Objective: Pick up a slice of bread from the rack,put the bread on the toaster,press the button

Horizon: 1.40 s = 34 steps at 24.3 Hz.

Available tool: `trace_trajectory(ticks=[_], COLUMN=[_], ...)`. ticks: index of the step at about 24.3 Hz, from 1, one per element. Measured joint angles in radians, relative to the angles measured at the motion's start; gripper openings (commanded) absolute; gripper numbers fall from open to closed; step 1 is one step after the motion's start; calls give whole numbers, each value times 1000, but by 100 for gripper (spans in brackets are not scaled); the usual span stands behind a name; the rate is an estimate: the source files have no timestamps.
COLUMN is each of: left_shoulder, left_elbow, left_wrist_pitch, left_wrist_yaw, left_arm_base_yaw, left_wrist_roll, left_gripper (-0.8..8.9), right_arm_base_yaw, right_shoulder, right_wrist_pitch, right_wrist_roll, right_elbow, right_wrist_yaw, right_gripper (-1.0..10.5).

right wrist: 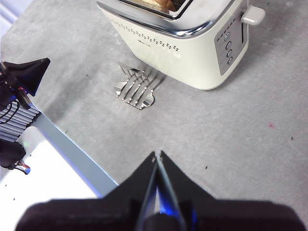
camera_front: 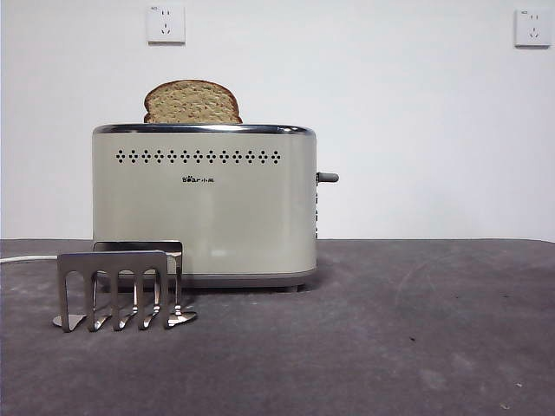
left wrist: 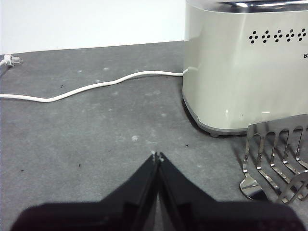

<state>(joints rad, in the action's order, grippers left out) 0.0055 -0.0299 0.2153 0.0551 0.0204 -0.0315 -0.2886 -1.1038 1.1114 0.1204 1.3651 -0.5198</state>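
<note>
The slice of bread stands in the toaster's slot with its domed top showing above the chrome rim; a bit of it shows in the right wrist view. The grey lever sticks out at the toaster's right side, high up. The steel rack stands empty in front of the toaster's left corner. My left gripper is shut and low over the mat, near the rack. My right gripper is shut, high above the mat, well off from the toaster and its lever.
A white power cord runs across the mat from the toaster to a plug. The table's edge lies near the rack, with the other arm's black tip over the mat. Two wall sockets sit on the back wall.
</note>
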Motion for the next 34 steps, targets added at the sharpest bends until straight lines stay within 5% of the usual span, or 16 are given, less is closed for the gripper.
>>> trace_trajectory(ticks=[11, 16, 20, 28, 34], left_shoulder=[0, 0, 0, 0, 0], left_elbow=[0, 0, 0, 0, 0], left_wrist_pitch=[0, 0, 0, 0, 0], left_wrist_yaw=[0, 0, 0, 0, 0], left_arm_base_yaw=[0, 0, 0, 0, 0], left_wrist_roll=[0, 1, 6, 6, 6], left_gripper=[-3, -3, -3, -3, -3], right_arm_base_yaw=[12, 91, 199, 259, 275], right_shoulder=[6, 195, 436, 726, 875], right_wrist_pitch=[-24, -308, -580, -969, -1039], right_wrist_roll=[49, 37, 18, -41, -77], right_elbow=[0, -88, -381, -851, -1102], right_wrist_yaw=[36, 78, 116, 262, 307], right_gripper=[1, 1, 1, 1, 1])
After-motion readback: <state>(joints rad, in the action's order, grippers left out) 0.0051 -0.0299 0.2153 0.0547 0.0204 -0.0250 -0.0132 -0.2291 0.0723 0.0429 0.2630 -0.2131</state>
